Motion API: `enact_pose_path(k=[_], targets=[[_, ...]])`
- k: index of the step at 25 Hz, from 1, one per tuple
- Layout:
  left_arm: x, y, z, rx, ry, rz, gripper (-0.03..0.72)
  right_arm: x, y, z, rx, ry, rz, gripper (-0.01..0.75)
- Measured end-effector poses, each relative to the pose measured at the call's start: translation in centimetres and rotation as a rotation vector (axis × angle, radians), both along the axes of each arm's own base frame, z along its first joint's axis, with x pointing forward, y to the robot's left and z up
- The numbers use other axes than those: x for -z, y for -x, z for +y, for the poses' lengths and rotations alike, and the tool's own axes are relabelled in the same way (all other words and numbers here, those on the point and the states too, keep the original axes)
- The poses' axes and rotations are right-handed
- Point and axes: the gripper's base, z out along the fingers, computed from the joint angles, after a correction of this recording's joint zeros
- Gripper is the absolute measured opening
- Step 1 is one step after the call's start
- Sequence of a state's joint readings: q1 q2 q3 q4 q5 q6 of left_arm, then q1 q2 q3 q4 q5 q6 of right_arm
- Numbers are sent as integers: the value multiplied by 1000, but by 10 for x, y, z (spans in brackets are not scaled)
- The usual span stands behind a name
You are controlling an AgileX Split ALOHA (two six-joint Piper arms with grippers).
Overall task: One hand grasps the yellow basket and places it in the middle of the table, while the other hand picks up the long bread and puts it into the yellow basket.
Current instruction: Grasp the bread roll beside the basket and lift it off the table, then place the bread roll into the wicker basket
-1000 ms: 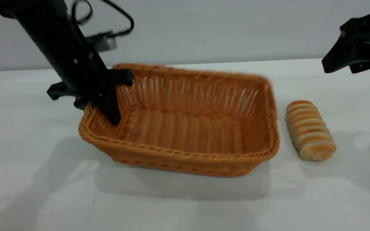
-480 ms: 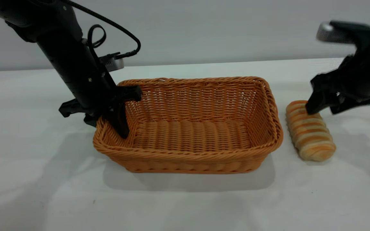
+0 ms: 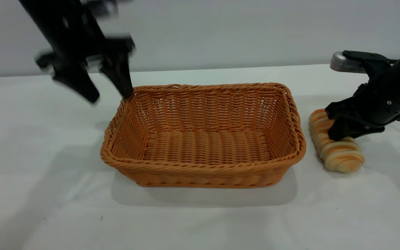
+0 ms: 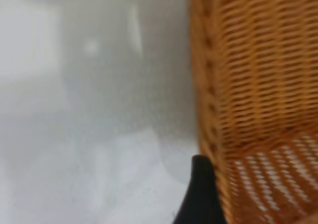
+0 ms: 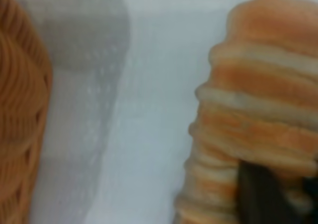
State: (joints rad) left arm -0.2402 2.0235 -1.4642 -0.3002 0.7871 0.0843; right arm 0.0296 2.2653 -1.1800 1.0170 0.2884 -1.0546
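The yellow basket (image 3: 203,166) stands flat in the middle of the white table (image 3: 200,222). My left gripper (image 3: 109,97) is open and empty, raised above the basket's far left corner and clear of the rim. In the left wrist view one of its fingers (image 4: 198,196) hangs beside the basket wall (image 4: 248,85). The long bread (image 3: 342,156) lies on the table just right of the basket. My right gripper (image 3: 339,133) is down on the bread's middle and touches it. The right wrist view shows the bread (image 5: 258,100) close up, with the basket's side (image 5: 20,134) nearby.
A narrow strip of table separates the basket's right rim from the bread. A grey wall (image 3: 221,31) runs behind the table.
My left gripper let go of the basket's left rim and rose above it. The basket settled flat after sliding right. My right gripper came down from above onto the bread.
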Motion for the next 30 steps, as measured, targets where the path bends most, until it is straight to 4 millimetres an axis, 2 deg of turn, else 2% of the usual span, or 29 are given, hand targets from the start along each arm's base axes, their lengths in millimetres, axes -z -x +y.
enact_pose_path(k=[2, 5, 9, 11, 14, 17, 20, 23, 25, 27, 30], targets=[[-31, 7, 2, 10, 4, -61, 623, -3, 0, -2, -6, -8, 2, 54], [-79, 25, 10, 40, -17, -143, 592, -24, 2, -10, -85, -8, -8, 49], [-137, 59, 23, 70, -67, -227, 581, -96, 6, -15, -116, -29, -100, 49], [-161, 79, 31, 66, -89, -261, 580, -133, 12, -3, -148, -56, -157, 49], [-190, 104, 41, 46, -118, -308, 581, -159, 23, 39, -247, -104, -201, 47], [-210, 127, 48, 27, -126, -335, 581, -152, 32, 92, -359, -138, -201, 46], [-223, 146, 53, 23, -127, -344, 581, -126, 39, 140, -432, -132, -190, 63], [-233, 159, 56, 18, -122, -380, 581, -97, 39, 170, -461, -96, -183, 128], [-236, 167, 59, 16, -121, -395, 581, -86, 40, 179, -475, -87, -169, 225], [-236, 173, 61, 15, -125, -401, 581, -87, 40, 180, -480, -93, -167, 375], [-237, 184, 66, 11, -153, -421, 581, -109, 41, 172, -519, -121, -168, 587]])
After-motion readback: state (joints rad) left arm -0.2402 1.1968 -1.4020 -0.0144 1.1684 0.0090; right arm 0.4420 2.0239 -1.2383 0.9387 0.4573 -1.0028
